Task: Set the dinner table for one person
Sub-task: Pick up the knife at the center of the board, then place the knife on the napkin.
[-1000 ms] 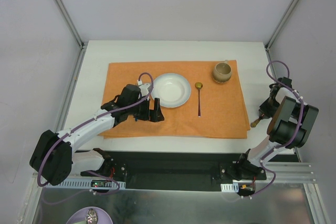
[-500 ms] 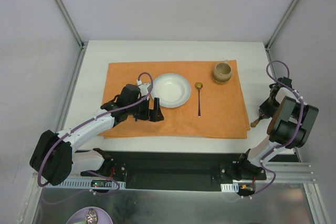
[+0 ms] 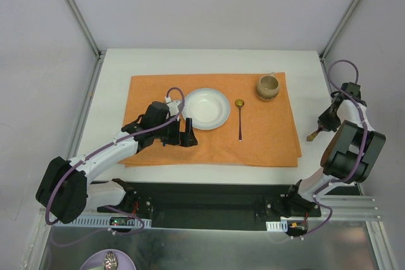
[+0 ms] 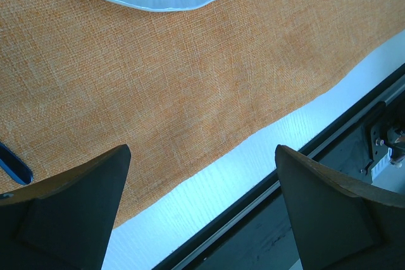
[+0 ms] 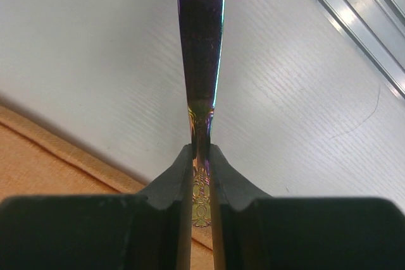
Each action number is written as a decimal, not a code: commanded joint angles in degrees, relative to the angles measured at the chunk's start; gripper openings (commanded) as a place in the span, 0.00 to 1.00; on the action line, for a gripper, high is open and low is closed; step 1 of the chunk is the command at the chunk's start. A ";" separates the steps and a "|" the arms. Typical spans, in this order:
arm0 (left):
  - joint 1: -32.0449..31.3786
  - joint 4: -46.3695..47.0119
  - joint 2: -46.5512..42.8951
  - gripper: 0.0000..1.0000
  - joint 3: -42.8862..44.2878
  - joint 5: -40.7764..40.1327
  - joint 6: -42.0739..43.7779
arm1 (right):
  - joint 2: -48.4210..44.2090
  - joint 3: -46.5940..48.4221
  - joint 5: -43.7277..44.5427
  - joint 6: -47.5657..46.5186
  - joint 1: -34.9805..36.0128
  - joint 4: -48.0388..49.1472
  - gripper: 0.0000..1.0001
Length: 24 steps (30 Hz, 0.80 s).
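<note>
Left end effector (image 3: 187,132) released, jaws wide, hovering over the orange placemat (image 3: 272,140) toward the front-left of the counter (image 3: 114,83), nothing in it. The counter is fixed, flat and rigid under everything. White plate (image 3: 205,108) mid-mat, spoon (image 3: 240,118) just beside it, cup (image 3: 267,86) toward the back-right. Right end effector (image 5: 201,153) clenched on a thin iridescent utensil (image 5: 200,42) over bare counter by the right edge, off the mat. Utensil probably light, stiff, slick metal; pinching the flat handle suits it, though it may pivot.

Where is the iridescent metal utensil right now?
The iridescent utensil sits clamped in the right hand, over the white tabletop at the top view's right side, just off the orange cloth placemat.
</note>
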 commanded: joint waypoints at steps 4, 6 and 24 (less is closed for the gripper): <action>0.52 1.82 -0.18 0.99 -0.07 1.89 -0.71 | -3.54 2.02 -5.09 -0.13 1.61 -2.15 0.01; 0.61 1.82 -0.09 0.99 -0.07 1.98 -0.71 | -3.19 1.49 -6.14 -0.48 3.63 -2.77 0.01; 0.78 1.91 -0.53 0.99 0.02 1.81 -0.63 | 1.56 -2.55 -5.53 3.64 29.55 -1.80 0.01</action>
